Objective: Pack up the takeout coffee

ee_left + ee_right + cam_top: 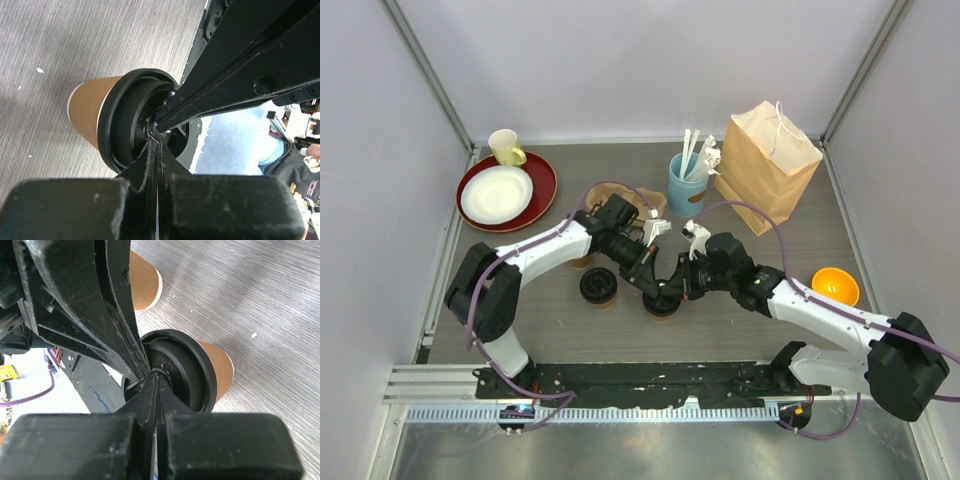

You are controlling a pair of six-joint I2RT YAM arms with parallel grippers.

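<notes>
Atop a tapered tan paper cup (85,112), left gripper (156,134) and right gripper (154,379), both fully closed and empty, touch its round ridged black lid (116,125).

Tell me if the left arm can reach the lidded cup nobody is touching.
Probably yes. The free lidded cup stands just left of the left gripper, with nothing above it. The gripper is shut, touching the neighbouring cup's lid, so it must lift first.
</notes>
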